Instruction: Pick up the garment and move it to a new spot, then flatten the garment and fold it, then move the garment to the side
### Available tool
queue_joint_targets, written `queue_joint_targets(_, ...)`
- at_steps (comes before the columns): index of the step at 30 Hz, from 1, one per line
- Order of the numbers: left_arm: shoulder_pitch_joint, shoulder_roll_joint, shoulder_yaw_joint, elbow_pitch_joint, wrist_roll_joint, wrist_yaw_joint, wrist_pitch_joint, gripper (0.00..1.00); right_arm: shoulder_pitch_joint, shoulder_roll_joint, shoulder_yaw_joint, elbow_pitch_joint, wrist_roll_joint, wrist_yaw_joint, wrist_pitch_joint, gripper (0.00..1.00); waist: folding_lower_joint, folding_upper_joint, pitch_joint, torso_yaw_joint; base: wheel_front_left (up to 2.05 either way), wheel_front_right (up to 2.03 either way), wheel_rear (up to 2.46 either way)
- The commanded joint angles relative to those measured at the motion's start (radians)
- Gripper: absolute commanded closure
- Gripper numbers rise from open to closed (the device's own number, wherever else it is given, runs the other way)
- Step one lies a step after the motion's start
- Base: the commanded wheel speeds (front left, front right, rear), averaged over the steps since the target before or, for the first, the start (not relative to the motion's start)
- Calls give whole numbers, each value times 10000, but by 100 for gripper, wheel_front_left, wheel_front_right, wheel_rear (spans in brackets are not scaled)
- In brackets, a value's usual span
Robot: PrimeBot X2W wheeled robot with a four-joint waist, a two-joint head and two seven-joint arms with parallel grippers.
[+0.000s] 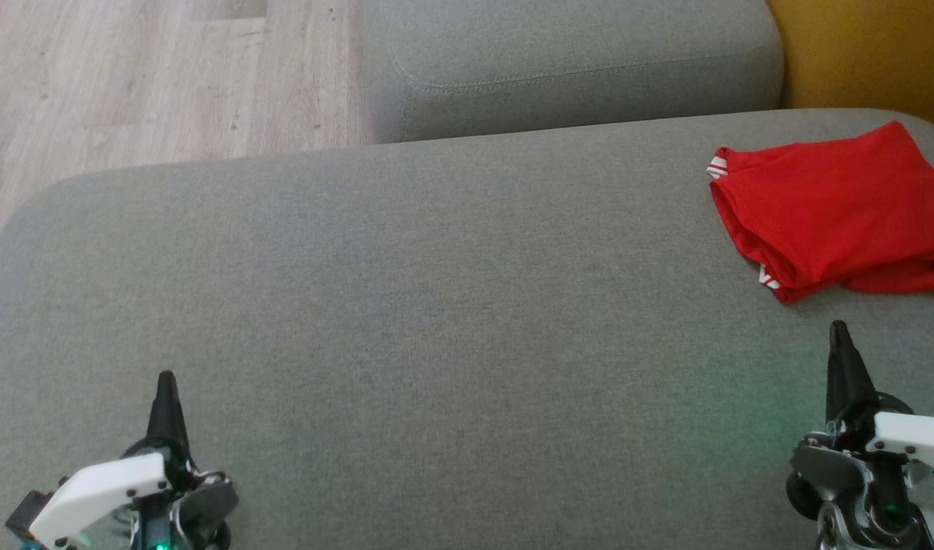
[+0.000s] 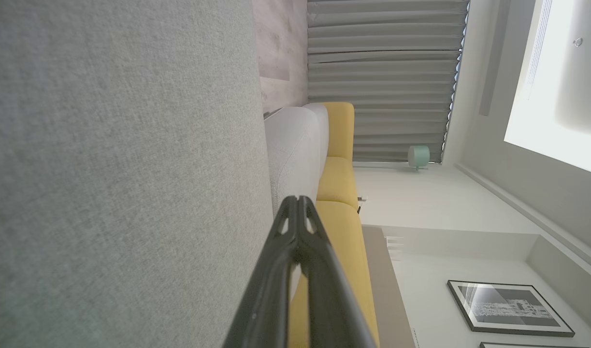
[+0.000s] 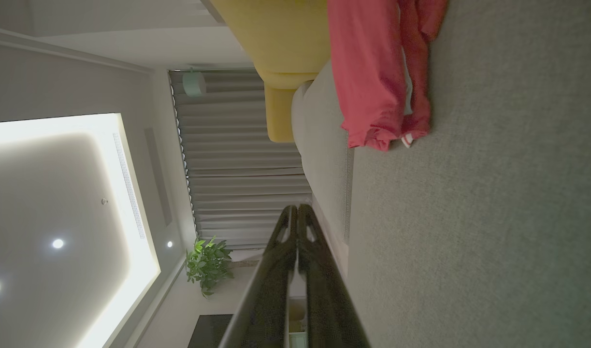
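Where garment nears cushion far edge, broad surface spreads leftward.

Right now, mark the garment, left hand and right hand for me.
garment (image 1: 833, 206): head view, middle of the red cloth.
left hand (image 1: 166, 382): head view, tip of its shut fingers.
right hand (image 1: 840, 332): head view, tip of its shut fingers.
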Motion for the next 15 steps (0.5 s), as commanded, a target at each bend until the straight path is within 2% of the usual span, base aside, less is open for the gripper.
queue_joint_targets(1,-478,104,400,-280,21,-65,85,100,-505,-74,170,-378,55,-7,86,100,0,0,-1,0,0,0,0)
queue_joint_targets(15,-482,66,455,-278,66,-65,128,100,-508,-54,142,-376,31,-7,108,100,0,0,-1,0,0,0,0)
